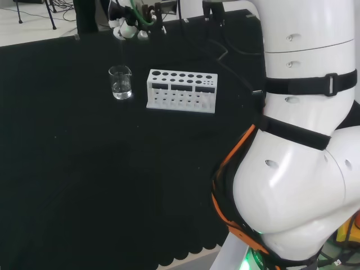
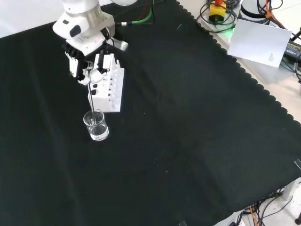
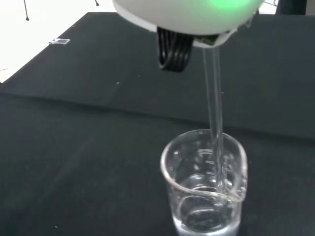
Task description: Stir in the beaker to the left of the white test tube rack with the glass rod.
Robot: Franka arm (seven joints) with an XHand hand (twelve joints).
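A small clear glass beaker with a little clear liquid stands on the black cloth, just in front of the white test tube rack in the front view. In the head view the beaker sits left of the rack. The hand hovers above the beaker with its fingers curled round the top of a thin glass rod. The rod hangs almost straight down. In the wrist view the rod passes inside the beaker and its tip reaches the liquid. The hand shows at the top of the head view.
The arm's big white links stand at the right of the head view. A white sheet of paper and cables lie past the cloth's scalloped edge in the front view. Bare black cloth spreads around the beaker and rack.
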